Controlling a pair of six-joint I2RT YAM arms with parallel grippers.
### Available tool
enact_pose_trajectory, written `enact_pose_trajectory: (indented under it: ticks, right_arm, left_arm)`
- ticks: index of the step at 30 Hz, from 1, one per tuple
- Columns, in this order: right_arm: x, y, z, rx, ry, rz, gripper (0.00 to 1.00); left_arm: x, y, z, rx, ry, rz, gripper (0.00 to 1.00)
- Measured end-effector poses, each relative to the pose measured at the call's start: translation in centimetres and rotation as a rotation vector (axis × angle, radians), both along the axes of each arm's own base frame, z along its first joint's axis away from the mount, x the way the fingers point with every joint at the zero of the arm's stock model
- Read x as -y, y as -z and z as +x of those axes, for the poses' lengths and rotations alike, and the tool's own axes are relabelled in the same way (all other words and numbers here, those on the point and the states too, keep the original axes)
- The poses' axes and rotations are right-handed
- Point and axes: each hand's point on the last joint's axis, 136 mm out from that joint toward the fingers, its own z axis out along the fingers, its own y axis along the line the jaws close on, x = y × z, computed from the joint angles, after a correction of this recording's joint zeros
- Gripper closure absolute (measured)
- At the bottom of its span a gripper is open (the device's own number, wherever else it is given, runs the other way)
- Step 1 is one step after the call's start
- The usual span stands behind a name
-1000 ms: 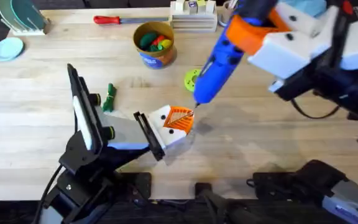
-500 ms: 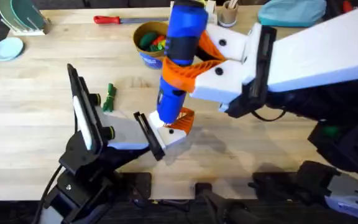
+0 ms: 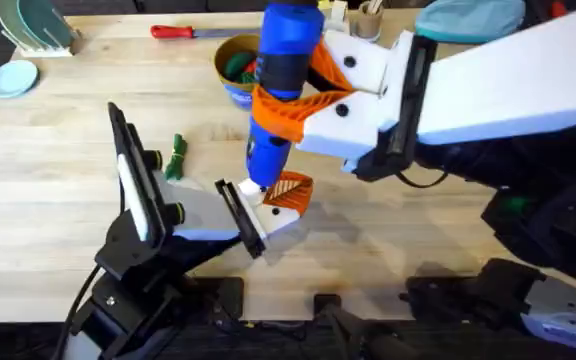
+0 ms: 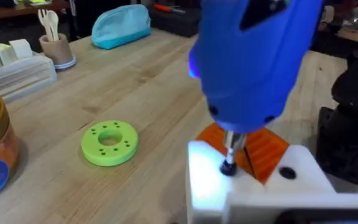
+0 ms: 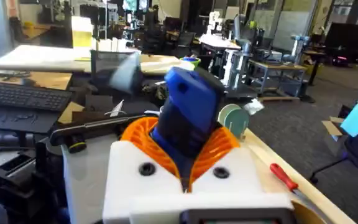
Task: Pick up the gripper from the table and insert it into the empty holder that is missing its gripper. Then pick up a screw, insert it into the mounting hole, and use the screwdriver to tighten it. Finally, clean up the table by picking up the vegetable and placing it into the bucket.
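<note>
The blue screwdriver [image 3: 283, 70] stands nearly upright over the table's middle, and my right gripper [image 3: 296, 108] is shut on it with its orange pads [image 5: 219, 146]. Its thin metal tip [image 4: 229, 163] rests on a dark screw on top of the white holder [image 3: 268, 212]. The orange ribbed gripper [image 3: 290, 188] sits in that holder. The holder is part of my left gripper [image 3: 240, 218]. The dark-green vegetable [image 3: 175, 156] lies on the table left of the holder. Behind the screwdriver stands the yellow bucket [image 3: 230, 68], partly hidden, with toys inside.
A lime-green disc with holes [image 4: 109, 142] lies beside the holder. Along the far edge lie a red-handled screwdriver [image 3: 183, 32], a pale pen cup [image 4: 56, 48] and a teal pouch [image 4: 122, 25]. Teal dishes [image 3: 13, 78] sit at the far left.
My right arm swung left with the screwdriver, from tilted over the lime disc to upright over the holder, and the tip came down onto the holder. The left arm stayed still.
</note>
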Motion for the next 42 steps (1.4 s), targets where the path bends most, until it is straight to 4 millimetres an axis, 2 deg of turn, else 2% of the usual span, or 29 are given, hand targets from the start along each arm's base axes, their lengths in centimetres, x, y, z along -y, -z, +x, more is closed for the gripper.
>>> enact_pose_trajectory:
  ticks: [18,42]
  right_arm:
    - [-0.17,0.94,0.29,-0.026,0.006,-0.030,0.982]
    - [-0.12,0.81,0.38,0.020,0.023,-0.039,0.982]
  left_arm:
    - [0.00,0.03,0.00,-0.002,0.000,0.001,0.996]
    - [-0.01,0.03,0.02,-0.001,-0.002,0.001,0.996]
